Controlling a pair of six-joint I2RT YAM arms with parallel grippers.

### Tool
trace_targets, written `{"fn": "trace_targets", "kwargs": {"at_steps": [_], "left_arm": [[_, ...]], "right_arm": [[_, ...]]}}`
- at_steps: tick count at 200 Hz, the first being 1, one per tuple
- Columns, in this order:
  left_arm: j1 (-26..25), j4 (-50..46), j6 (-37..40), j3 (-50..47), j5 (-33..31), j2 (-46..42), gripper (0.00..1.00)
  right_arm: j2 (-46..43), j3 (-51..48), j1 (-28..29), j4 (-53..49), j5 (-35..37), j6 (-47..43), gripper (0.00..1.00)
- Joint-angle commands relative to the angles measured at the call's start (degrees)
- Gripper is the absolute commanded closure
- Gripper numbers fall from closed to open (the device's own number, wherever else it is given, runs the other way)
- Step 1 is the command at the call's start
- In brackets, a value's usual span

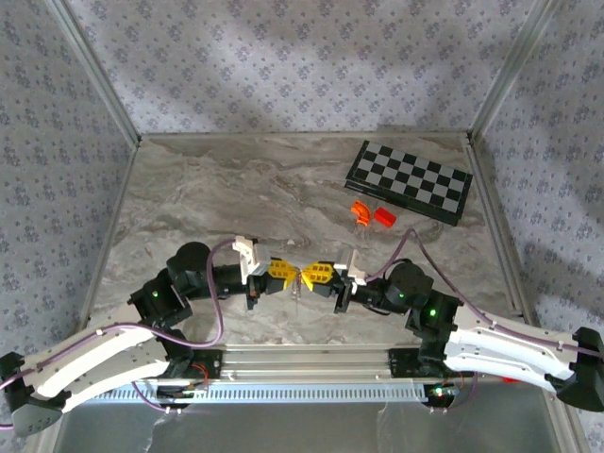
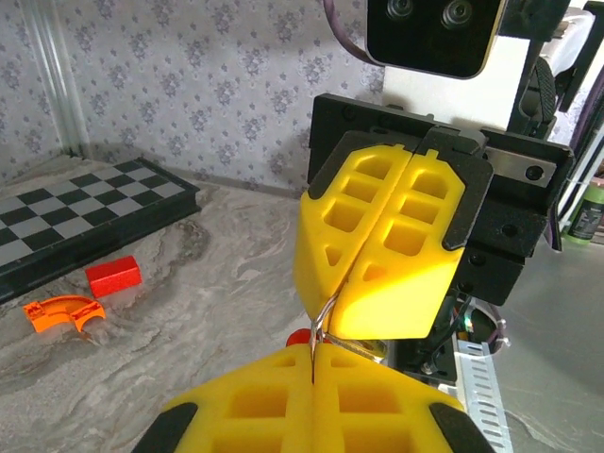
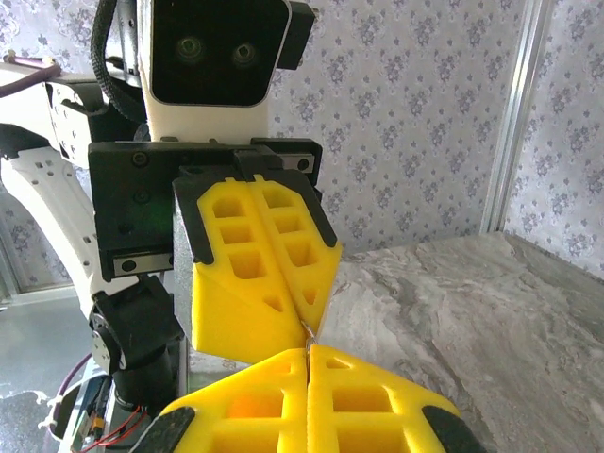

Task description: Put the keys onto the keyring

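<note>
Left gripper [image 1: 292, 275] and right gripper [image 1: 305, 275]: yellow, black mounts. Table [image 1: 236, 179]: grey-beige marble veining. Board [image 1: 410, 181]: black/grey checks. Curved piece [image 1: 359, 211] orange, block [image 1: 383, 216] red. Walls [image 1: 283, 66]: lilac-grey floral print. Cables [image 1: 219, 311] purple.

Grey floral wallpaper [image 1: 283, 66] stood on three sides of the marbled grey table [image 1: 236, 189]; aluminium posts [image 1: 502, 71] rose at the corners far beyond the right gripper [image 1: 310, 276], under soft, patchy light.

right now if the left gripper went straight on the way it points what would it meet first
Likely the right gripper, its yellow fingers tip to tip with it; only a thin wire spans the gap.
</note>
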Motion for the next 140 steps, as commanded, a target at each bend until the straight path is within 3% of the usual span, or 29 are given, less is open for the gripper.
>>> {"fn": "trace_targets", "kwargs": {"at_steps": [1,140], "left_arm": [[-0.8,2.4,0.8,3.0,3.9,0.2,1.0],[-0.9,-1.5,1.6,5.9,7.7,1.2,1.0]], "right_arm": [[-0.3,2.7,1.3,-2.1,-1.6,-1.6,1.0],[-0.2,4.9,1.6,-7.8,-3.1,-4.9,1.0]]}}
